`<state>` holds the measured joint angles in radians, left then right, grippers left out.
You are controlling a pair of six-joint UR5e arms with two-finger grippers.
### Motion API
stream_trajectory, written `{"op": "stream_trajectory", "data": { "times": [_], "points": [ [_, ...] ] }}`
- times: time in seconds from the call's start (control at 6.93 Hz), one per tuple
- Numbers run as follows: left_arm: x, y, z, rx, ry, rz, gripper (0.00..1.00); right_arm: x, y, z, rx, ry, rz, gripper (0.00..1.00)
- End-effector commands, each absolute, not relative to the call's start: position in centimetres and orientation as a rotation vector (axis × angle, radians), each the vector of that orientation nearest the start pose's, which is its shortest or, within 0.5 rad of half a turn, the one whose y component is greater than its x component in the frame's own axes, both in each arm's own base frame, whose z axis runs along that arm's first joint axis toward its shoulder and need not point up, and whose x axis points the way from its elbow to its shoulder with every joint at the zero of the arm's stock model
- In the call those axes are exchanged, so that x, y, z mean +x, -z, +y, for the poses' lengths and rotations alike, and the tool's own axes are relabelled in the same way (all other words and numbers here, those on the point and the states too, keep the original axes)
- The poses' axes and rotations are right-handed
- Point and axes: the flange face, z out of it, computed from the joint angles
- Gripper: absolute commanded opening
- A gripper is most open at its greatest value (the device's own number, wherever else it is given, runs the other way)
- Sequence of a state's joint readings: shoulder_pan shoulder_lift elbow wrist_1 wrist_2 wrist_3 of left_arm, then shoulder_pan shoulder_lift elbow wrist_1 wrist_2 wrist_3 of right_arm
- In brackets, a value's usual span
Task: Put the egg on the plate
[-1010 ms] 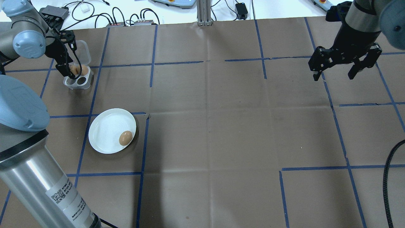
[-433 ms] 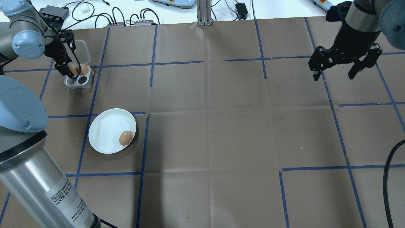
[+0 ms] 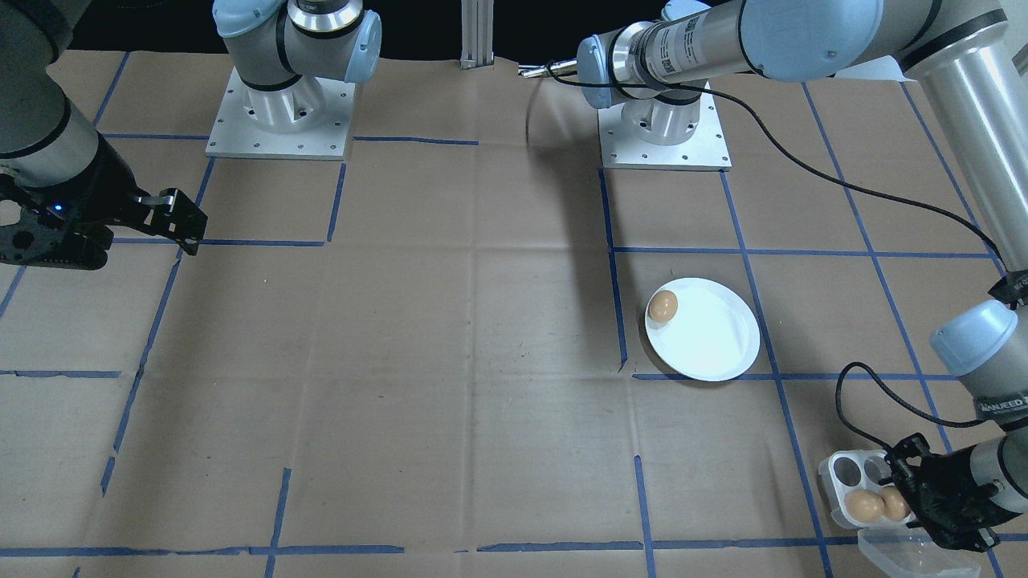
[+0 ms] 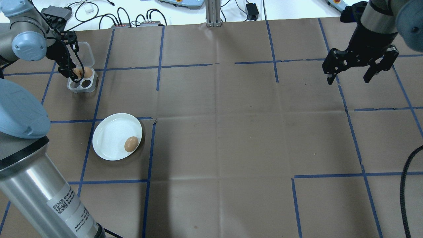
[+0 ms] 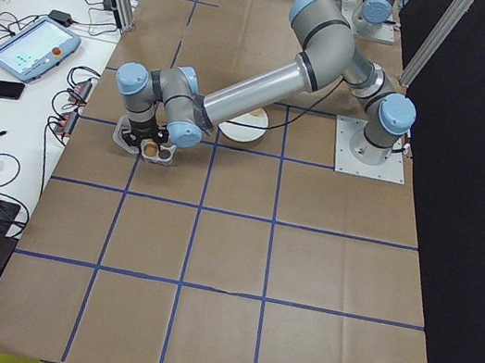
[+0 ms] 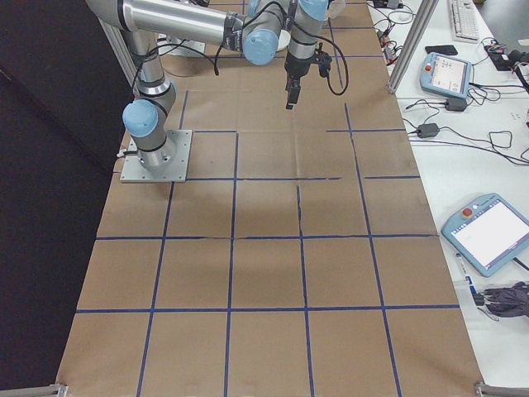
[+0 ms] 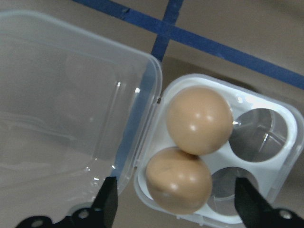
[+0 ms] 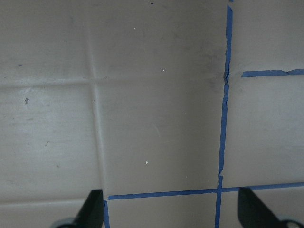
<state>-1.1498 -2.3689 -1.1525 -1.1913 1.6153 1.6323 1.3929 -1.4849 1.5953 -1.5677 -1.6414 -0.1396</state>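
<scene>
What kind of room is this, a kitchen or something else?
Probably a robot test lab, not a kitchen: two robot arms bolted to a taped-off table, control tablets and cables alongside, and only a plate and egg tray as props.

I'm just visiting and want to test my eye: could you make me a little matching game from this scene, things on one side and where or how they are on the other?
Things:
1. plate
2. egg tray
3. left gripper
4. right gripper

States:
A. open above bare brown paper
B. holds two eggs, two holes empty
C. holds one egg near its rim
D. open over the tray's eggs

Pairs: 1-C, 2-B, 3-D, 4-A
</scene>
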Motion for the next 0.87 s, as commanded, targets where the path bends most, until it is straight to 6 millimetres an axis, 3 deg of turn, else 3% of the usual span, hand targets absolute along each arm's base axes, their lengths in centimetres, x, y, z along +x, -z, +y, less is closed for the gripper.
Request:
{"op": "stream_trajectory", "data": {
  "times": [0.0,0.43,0.72],
  "points": [
    [19.6,-21.4,-75.4,1.769,-0.060,2.569,0.54,3.3,-43.3,-52.8,0.055,-0.197,3.187,1.00],
    [19.6,-21.6,-75.4,1.755,-0.058,2.575,0.36,3.3,-43.3,-52.8,0.055,-0.197,3.187,1.00],
    [19.6,-22.6,-75.4,1.732,-0.046,2.576,0.30,3.3,-43.3,-52.8,0.055,-0.197,3.187,1.00]
  ]
}}
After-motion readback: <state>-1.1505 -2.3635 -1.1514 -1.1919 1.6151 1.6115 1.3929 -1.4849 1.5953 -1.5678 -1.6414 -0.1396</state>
